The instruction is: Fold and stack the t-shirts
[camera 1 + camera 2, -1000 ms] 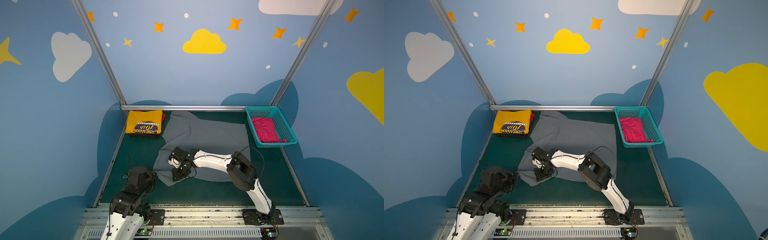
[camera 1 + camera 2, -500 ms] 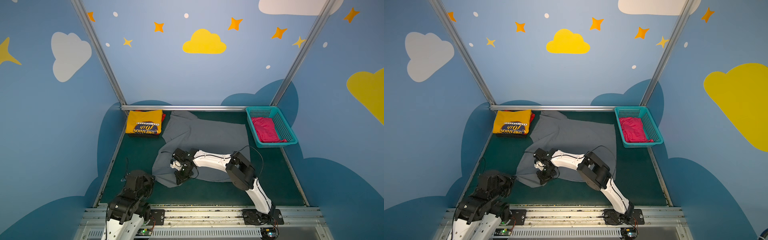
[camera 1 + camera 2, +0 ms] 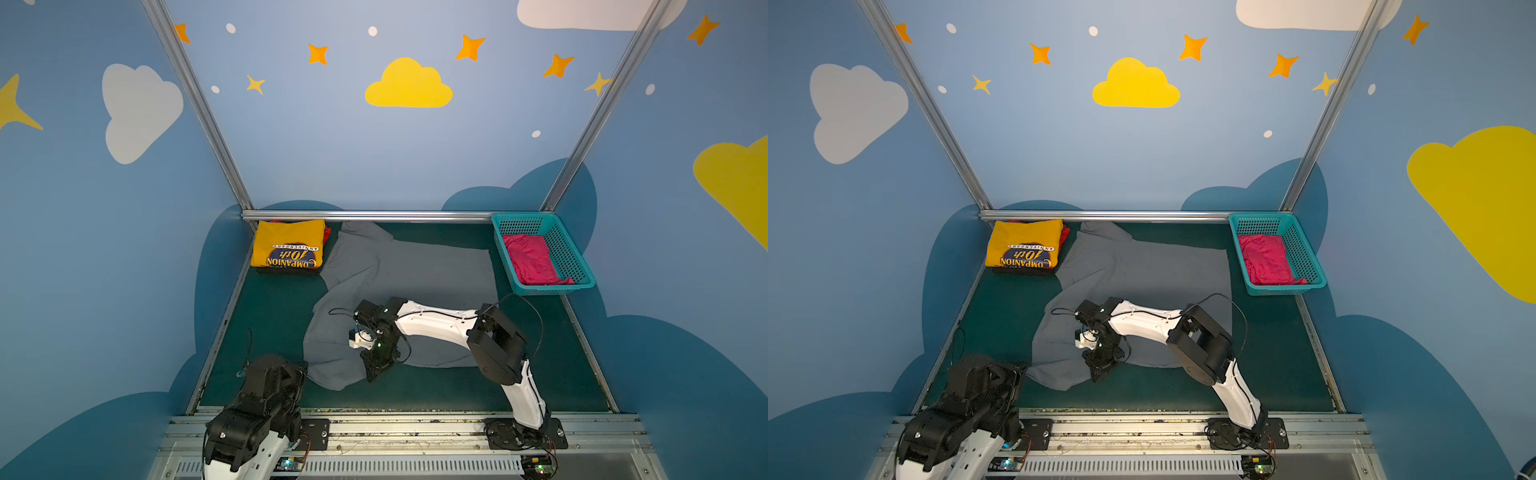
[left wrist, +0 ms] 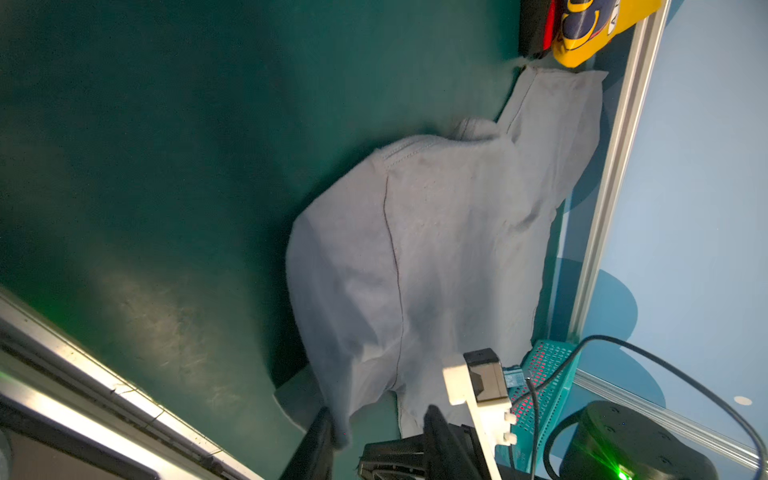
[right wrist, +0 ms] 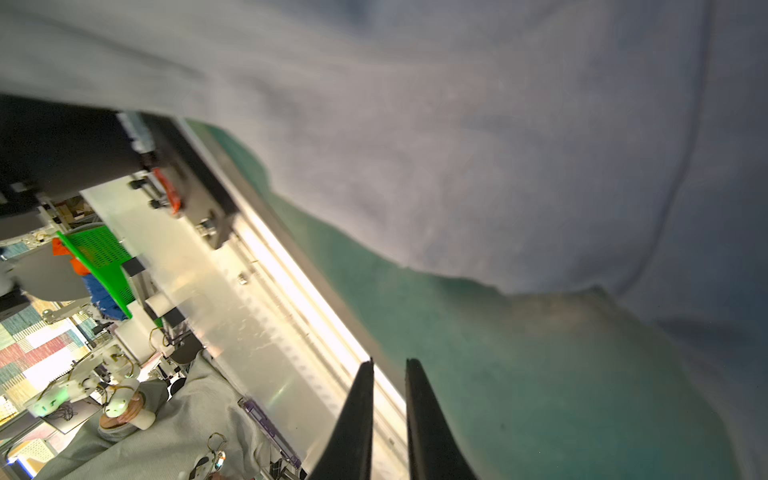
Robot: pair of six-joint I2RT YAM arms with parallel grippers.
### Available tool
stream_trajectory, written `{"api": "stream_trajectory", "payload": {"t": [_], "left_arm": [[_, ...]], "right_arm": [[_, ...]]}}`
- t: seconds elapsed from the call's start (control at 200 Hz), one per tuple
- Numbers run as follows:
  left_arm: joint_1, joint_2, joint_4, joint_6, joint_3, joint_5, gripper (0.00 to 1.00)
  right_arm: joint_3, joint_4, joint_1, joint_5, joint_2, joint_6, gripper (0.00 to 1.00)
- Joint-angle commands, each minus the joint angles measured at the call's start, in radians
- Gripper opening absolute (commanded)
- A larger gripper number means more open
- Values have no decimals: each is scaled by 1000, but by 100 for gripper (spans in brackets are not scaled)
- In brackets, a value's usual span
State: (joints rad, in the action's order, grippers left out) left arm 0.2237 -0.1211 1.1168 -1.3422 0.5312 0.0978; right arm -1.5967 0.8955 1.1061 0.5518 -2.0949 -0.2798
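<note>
1. Drawn back toward the near rail since a second ago, the left gripper (image 4: 378,409) has its jaws parted, with the grey hem loose between them.
2. Folded yellow cloth t-shirt (image 3: 291,249) with navy print: far-left corner of the green table (image 3: 270,316).
3. Plain slate-grey cloth t-shirt (image 3: 415,270): spread mid-table, unfolded.
4. Right gripper (image 5: 390,362): over the near hem, jaws narrow and empty. It should widen them, pinch the hem corner squarely and lift low.
5. Magenta-pink cloth t-shirt (image 3: 532,262): inside the teal perforated plastic basket (image 3: 582,266), far right.
</note>
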Motion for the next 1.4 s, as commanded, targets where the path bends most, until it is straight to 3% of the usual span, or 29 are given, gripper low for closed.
{"api": "stream_trajectory", "payload": {"t": [0.0, 0.265, 0.416, 0.666, 0.796, 0.871, 0.976, 1.121, 1.272, 1.397], "left_arm": [[1, 19, 211, 18, 34, 49, 50], [0, -91, 147, 54, 141, 55, 51], [1, -190, -48, 123, 142, 16, 50], [-1, -660, -410, 339, 214, 3, 53], [-3, -914, -508, 454, 302, 12, 50], [-4, -1040, -551, 514, 355, 16, 46], [-17, -1212, -594, 579, 430, 44, 41], [-69, -1471, -566, 672, 579, 194, 32], [-89, -1677, -562, 712, 684, 223, 24], [-100, -1756, -570, 720, 707, 215, 23]], "right_arm": [[7, 24, -15, 15, 86, 14, 20], [109, -6, -162, -39, 283, -6, 24], [223, 22, -319, -153, 419, 4, 31], [464, 74, -630, -383, 653, -5, 46], [531, 45, -749, -420, 697, -19, 45], [519, 32, -757, -437, 677, -24, 42], [482, 16, -741, -402, 613, -30, 28], [463, 19, -674, -435, 534, -40, 14], [511, -14, -627, -444, 484, -70, 9], [553, -17, -592, -477, 470, -97, 8]]}}
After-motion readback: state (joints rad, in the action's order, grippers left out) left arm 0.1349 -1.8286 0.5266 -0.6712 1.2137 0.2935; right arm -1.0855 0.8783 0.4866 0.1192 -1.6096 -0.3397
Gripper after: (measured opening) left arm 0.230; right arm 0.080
